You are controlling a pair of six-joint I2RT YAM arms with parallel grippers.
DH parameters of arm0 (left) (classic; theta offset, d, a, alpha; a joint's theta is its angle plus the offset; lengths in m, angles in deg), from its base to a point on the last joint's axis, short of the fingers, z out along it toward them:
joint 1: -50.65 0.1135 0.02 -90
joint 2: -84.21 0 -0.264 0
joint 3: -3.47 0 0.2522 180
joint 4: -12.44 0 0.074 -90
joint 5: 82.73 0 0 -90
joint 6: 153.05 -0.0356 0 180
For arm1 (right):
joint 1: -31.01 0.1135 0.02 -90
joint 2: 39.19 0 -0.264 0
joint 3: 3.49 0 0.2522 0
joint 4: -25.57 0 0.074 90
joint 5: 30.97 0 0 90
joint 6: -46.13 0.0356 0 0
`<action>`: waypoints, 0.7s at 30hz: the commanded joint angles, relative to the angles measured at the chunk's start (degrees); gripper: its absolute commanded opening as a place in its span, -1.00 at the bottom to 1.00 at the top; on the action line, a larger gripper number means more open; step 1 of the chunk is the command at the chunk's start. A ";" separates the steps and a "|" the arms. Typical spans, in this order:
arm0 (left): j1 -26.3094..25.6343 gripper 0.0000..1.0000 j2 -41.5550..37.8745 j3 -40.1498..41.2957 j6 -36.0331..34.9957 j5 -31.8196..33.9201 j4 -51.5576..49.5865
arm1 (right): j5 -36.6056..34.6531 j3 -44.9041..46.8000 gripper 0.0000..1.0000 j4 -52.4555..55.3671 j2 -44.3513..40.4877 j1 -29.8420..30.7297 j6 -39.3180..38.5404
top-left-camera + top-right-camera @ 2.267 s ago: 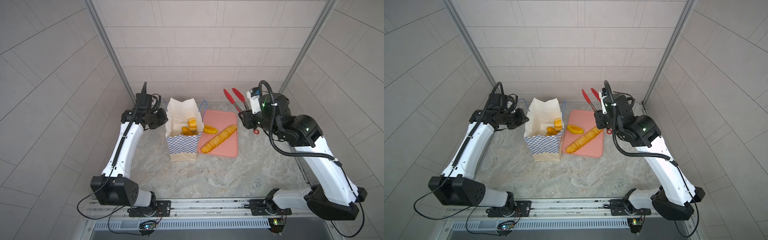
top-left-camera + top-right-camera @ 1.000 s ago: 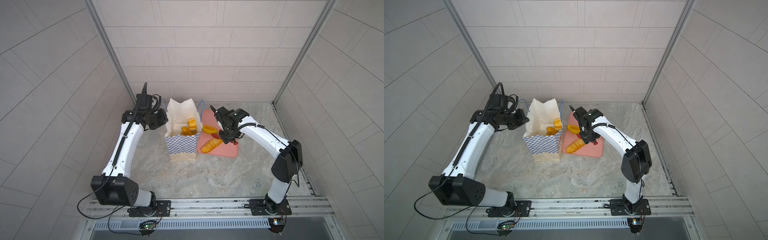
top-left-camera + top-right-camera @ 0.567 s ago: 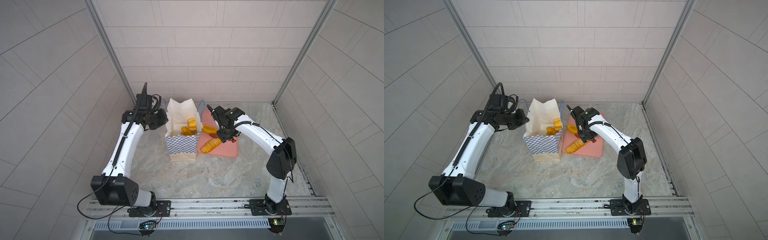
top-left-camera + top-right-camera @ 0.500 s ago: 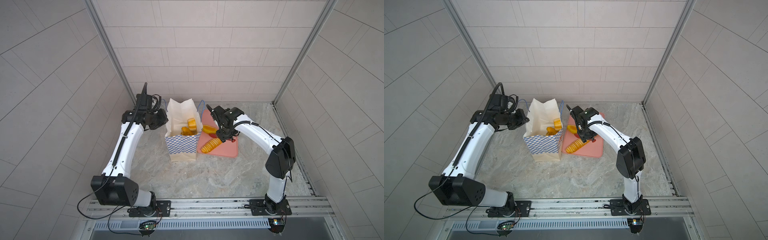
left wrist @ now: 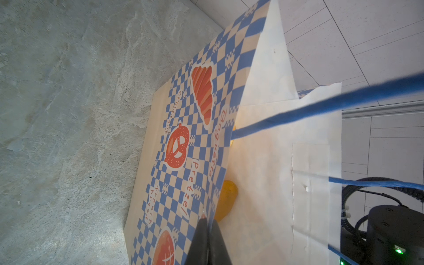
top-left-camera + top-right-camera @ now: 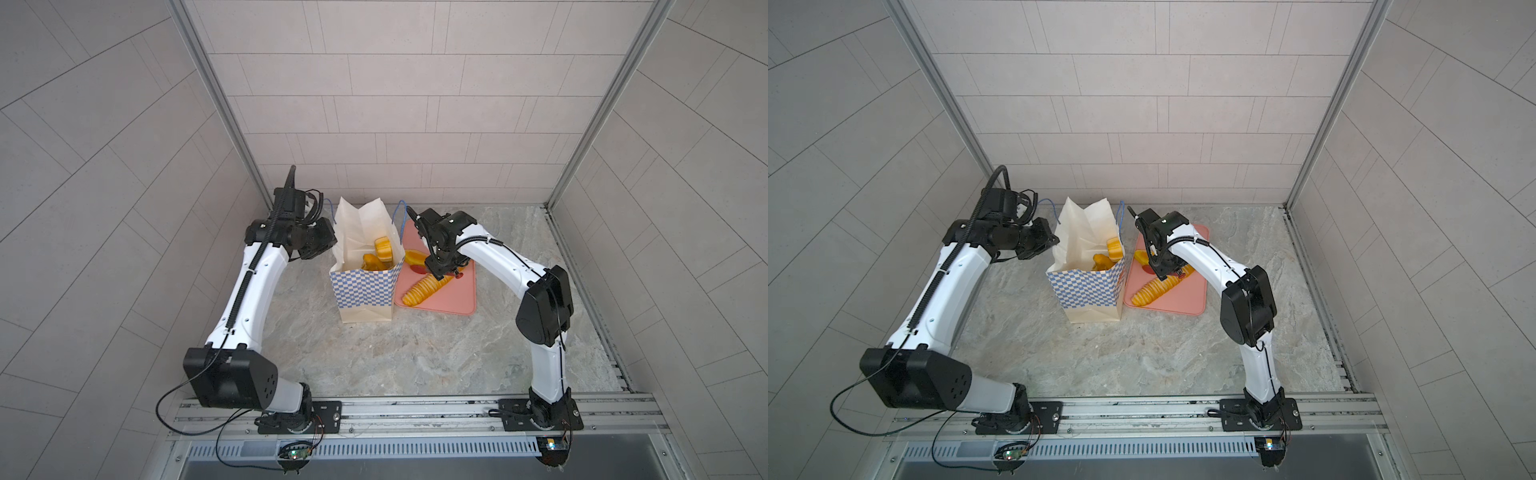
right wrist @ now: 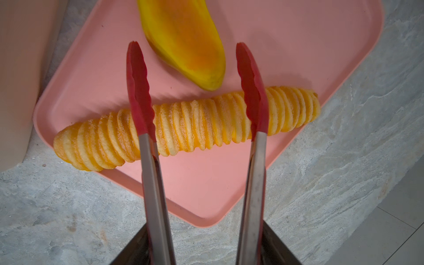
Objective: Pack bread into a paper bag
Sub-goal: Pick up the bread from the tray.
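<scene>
Paper bag: the paper bag (image 6: 365, 286) stands upright on the marble table (image 6: 415, 353) with its mouth open, just beside the pink tray (image 6: 453, 299). Both top views show it (image 6: 1088, 291).
Left gripper: the left gripper (image 6: 328, 241) is at the bag's rim on the side away from the tray. In its wrist view the dark fingers (image 5: 207, 229) are pressed together on the paper edge.
Handle: a blue cord handle (image 5: 321, 105) runs taut across the left wrist view.
Bread in bag: two golden pastries in the bag (image 6: 380, 253) show against the cream lining, and one (image 5: 226, 199) peeks out near the pinched edge.
Right gripper: the right gripper (image 6: 440, 270) hangs over the tray, clamped on the steel arms of the red tongs (image 7: 140, 96).
Tongs: the tips stand apart and cross above the baguette. I cannot tell whether they touch it.
Baguette: the ridged baguette (image 7: 188, 128) lies flat and slantwise on the tray, one end near the bag.
Roll: an oval roll (image 7: 185, 41) also lies on the tray, just beside the baguette, with its end pointing between the two tong tips.
</scene>
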State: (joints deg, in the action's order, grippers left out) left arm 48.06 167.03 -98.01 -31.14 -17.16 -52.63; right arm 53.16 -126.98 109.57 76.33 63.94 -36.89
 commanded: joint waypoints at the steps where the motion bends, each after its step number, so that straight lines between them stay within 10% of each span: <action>1: 0.31 -1.00 0.56 -0.24 -0.83 -0.01 -1.42 | 0.75 -1.83 0.33 0.52 1.25 -0.97 -1.08; 21: 0.49 -1.00 0.35 -0.52 -0.73 1.13 -2.07 | 5.16 -5.58 0.11 0.34 5.41 -2.94 -1.79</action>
State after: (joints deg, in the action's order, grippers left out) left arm 48.28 167.03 -98.01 -31.17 -16.83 -52.72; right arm 58.07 -131.57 109.39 81.12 61.23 -37.94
